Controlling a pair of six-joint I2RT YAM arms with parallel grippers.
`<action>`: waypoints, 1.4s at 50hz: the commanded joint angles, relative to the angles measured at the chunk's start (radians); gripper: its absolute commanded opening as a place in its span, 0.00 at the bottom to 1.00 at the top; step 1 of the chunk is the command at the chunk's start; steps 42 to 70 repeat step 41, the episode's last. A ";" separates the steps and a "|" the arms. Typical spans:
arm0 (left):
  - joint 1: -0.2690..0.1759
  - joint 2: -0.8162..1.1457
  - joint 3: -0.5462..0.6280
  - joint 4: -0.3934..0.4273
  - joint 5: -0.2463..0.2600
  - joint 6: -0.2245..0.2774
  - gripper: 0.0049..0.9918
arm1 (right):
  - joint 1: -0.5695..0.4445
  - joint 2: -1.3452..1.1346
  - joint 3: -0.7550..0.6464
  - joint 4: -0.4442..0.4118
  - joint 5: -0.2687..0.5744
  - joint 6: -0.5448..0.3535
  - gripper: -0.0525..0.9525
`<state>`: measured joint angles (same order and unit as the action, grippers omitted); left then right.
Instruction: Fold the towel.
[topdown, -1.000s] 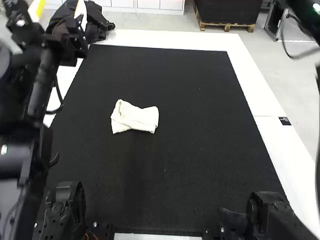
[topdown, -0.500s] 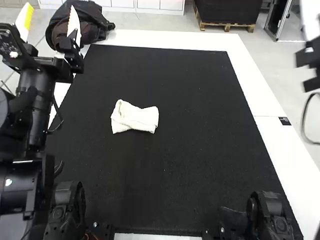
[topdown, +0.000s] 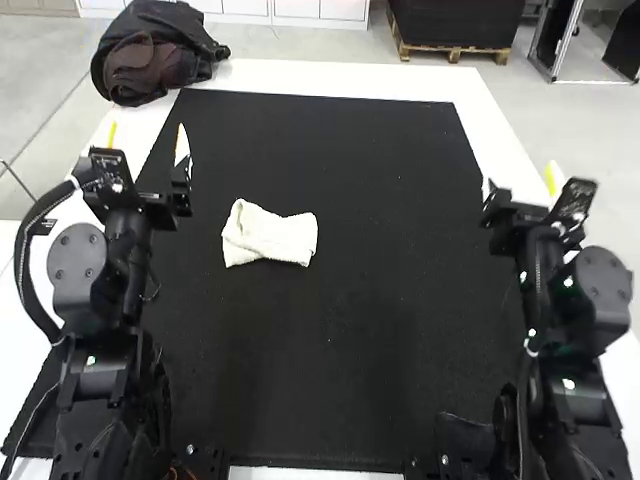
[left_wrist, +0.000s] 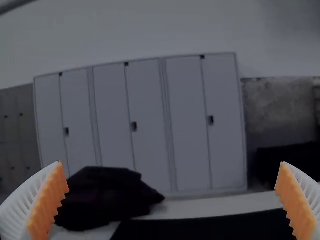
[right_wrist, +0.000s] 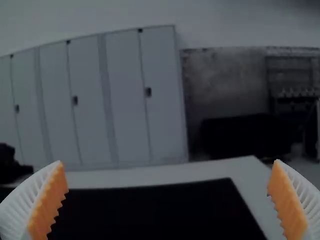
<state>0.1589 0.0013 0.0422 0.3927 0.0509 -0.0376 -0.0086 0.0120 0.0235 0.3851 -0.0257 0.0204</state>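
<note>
Both your jaws gape empty, and if you pinch only one layer, the towel (topdown: 276, 236), nearer the left jaws, may unfold.

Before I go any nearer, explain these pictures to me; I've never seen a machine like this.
You are looking at two robot arms, a left arm and a right arm, at a white table covered by a black mat. The high view looks down from above and behind them. The two wrist views come from cameras on the arms themselves.

A white towel lies left of the mat's middle, bunched into a small bundle. A dark heap sits by the table's far left corner.

The left end effector and right end effector are both open, holding nothing.
</note>
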 joint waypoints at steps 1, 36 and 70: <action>0.001 -0.004 -0.013 -0.006 -0.089 -0.015 0.98 | -0.010 -0.009 0.006 0.017 0.001 -0.040 0.97; 0.002 -0.006 -0.041 -0.384 -0.103 -0.093 0.98 | -0.011 -0.009 -0.023 -0.359 0.115 -0.060 0.97; 0.004 -0.006 -0.041 -0.384 -0.103 -0.093 0.98 | -0.011 -0.007 -0.023 -0.361 0.104 -0.060 0.97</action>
